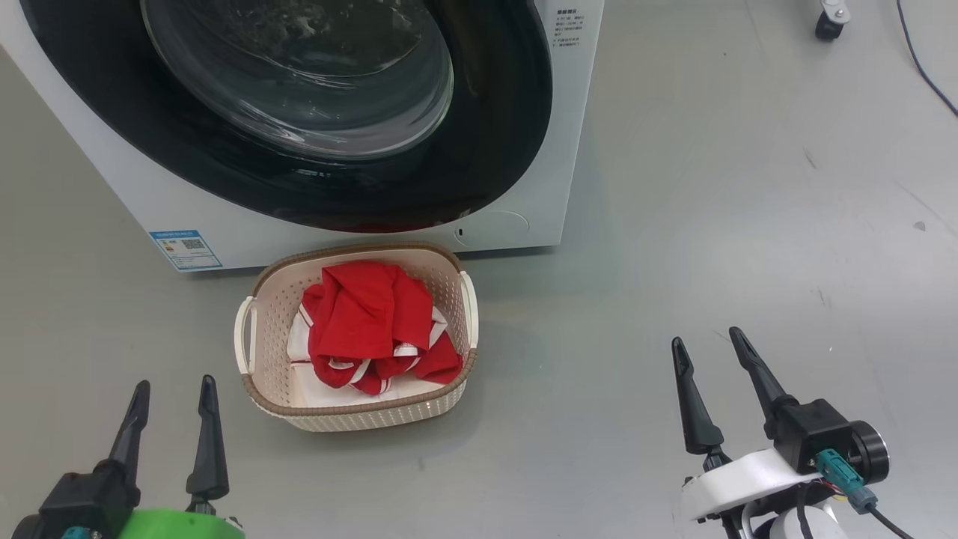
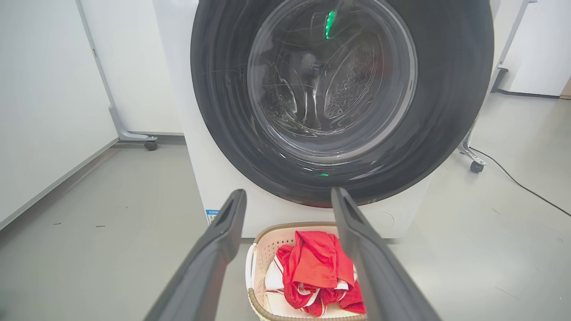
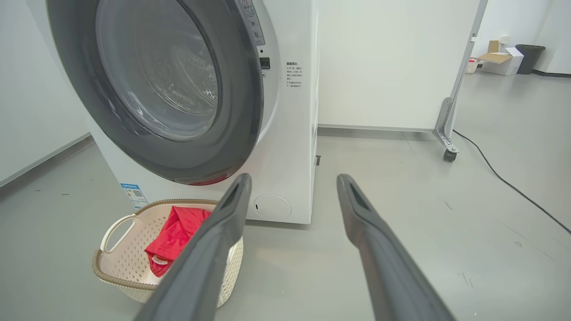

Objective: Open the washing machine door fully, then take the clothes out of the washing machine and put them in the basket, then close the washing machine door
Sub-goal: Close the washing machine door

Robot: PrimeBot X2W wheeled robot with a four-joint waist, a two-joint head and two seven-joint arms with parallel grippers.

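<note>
The washing machine (image 1: 572,112) stands at the top of the head view. Its round black-rimmed washing machine door (image 1: 486,150) stands slightly ajar, and bare steel drum shows through the glass (image 2: 330,80). Just below it, the cream basket (image 1: 359,251) holds the red clothes (image 1: 370,322) with white trim. My left gripper (image 1: 174,382) hovers open and empty at the basket's near left, pointing at the door (image 2: 223,111) over the clothes (image 2: 316,263). Open as well, my right gripper (image 1: 706,335) hangs over bare floor to the right of the basket (image 3: 96,267), its fingers apart (image 3: 294,176).
A blue label sticker (image 1: 185,248) marks the machine's lower left. White partitions on castors stand on both sides (image 2: 151,145) (image 3: 449,154), and a black cable (image 1: 924,71) runs across the grey floor at the right. A cardboard box (image 3: 497,60) and dark bin (image 3: 528,58) sit far back.
</note>
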